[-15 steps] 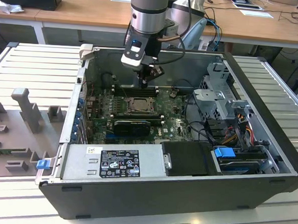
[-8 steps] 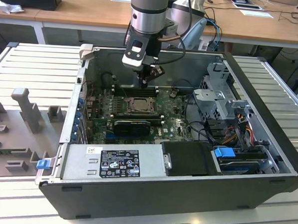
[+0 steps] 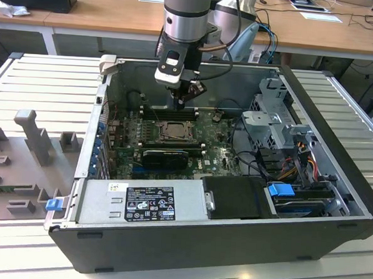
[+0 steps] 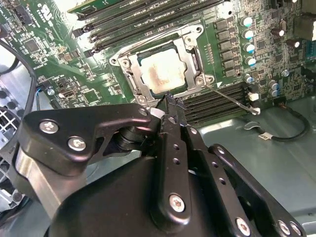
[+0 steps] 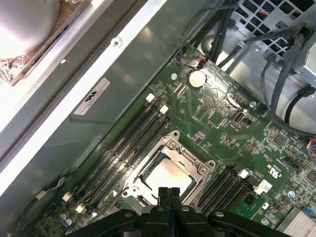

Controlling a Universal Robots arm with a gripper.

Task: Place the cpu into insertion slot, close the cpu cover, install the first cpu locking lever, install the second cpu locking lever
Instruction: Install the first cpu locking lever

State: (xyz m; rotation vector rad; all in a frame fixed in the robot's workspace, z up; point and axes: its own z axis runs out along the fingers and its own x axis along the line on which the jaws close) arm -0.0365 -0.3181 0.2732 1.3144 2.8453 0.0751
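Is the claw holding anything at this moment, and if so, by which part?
Nothing is held: the claw is shut on nothing, its tips near the edge of the cpu cover.

Your cpu (image 4: 165, 71) is pale silver with a brownish smear, its cover (image 4: 131, 76) bright silver, the board (image 4: 64, 64) green, the RAM slots (image 4: 143, 17) black, the gripper (image 4: 169, 103) matte black. In the exterior view, at the cpu's four o'clock, a clip (image 3: 282, 189) is white.
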